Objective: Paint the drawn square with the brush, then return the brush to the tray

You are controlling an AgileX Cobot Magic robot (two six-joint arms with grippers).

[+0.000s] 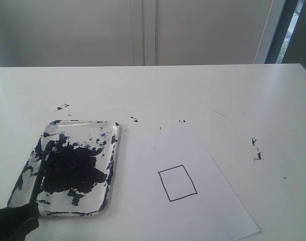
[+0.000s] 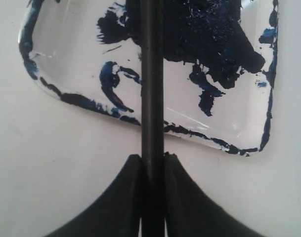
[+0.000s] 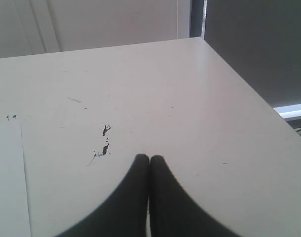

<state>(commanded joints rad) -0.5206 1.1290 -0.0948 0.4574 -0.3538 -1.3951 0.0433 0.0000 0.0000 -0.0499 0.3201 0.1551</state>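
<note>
Left gripper [image 2: 152,160] around brush [image 2: 151,74] across tray [image 2: 41,59]

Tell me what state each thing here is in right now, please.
drawn square, outline only, inside white, unpainted.
brush, clamped in the left gripper, handle reaching over the tray.
tray, smeared with dark blue-black paint.
left gripper, shut on the brush.
right gripper, shut, holding nothing.
sheet of paper, lying flat.
</note>
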